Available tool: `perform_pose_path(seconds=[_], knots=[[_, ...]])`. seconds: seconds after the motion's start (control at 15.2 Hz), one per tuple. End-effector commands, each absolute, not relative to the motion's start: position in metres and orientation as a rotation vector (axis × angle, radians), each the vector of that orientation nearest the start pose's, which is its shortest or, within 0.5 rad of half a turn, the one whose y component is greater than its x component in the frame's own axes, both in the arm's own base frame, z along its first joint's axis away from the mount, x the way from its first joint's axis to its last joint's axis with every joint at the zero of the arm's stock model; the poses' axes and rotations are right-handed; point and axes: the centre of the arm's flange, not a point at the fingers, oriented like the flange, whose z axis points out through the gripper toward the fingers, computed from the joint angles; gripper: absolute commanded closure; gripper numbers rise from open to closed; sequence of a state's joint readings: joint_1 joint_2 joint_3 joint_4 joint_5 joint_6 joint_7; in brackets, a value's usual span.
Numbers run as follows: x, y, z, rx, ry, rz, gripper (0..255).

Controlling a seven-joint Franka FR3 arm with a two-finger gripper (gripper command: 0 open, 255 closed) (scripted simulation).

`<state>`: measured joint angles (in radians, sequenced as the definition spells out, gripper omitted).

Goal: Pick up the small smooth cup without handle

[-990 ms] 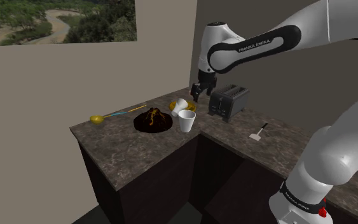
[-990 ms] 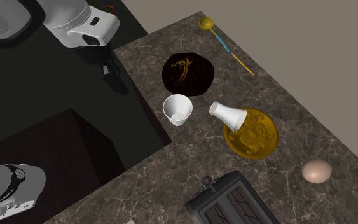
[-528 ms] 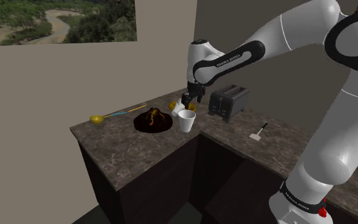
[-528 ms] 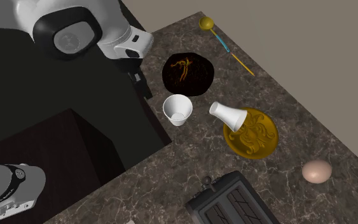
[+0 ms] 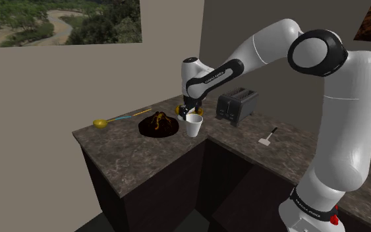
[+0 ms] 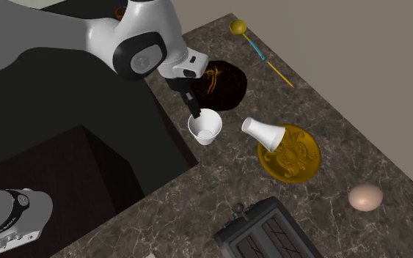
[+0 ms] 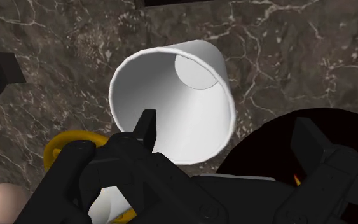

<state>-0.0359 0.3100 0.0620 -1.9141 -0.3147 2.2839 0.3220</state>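
Small white cup (image 5: 194,125) upright on dark marbled surface (image 5: 124,155), mouth up, no handle, smooth sides, nr the inner corner of the L-shaped top. From above in 2nd ext. view: open white ring (image 6: 205,126), just beside a black volcano-shaped mound w/ orange streaks down its outside.

Gripper (image 5: 189,113) directly over cup, pointing down, close to the rim. In 2nd ext. view, gripper (image 6: 195,111) at the rim on the mound side. In wrist view, gripper (image 7: 225,124) w/ fingers spread well apart: one fingertip (image 7: 147,127) over cup's mouth (image 7: 171,102), the other finger over the mound (image 7: 260,159), cup's wall btwn them. Nothing clasped; can't tell whether either finger touches the rim.

Other cup (image 6: 263,134), also white, tipped on its side, partly on a gold plate (image 6: 296,157), apart from the upright cup. Egg (image 6: 365,197) on the surface past the plate, well apart from both cups. In wrist view, egg (image 7: 2,202) and plate edge (image 7: 63,143) behind the fingers.

Black toaster (image 5: 237,105) nr the wall, at shoulder view's right of the cup. Gold spoon (image 5: 100,122) w/ blue-and-yellow handle on the far side of the mound. Small pale-headed tool (image 5: 268,137) flat on the surface, well apart from the rest.
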Motion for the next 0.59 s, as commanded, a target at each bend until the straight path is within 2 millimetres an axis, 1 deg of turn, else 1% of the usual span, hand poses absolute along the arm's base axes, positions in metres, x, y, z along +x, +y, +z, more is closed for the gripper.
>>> perform_pose_path(seconds=[0.0, 0.07, 0.53], knots=[[0.645, 0.004, 0.316, -3.353, 0.169, -0.155, 0], [0.653, 0.003, 0.307, -3.356, 0.170, -0.150, 0], [0.653, 0.003, 0.270, -3.356, 0.170, -0.150, 0]])
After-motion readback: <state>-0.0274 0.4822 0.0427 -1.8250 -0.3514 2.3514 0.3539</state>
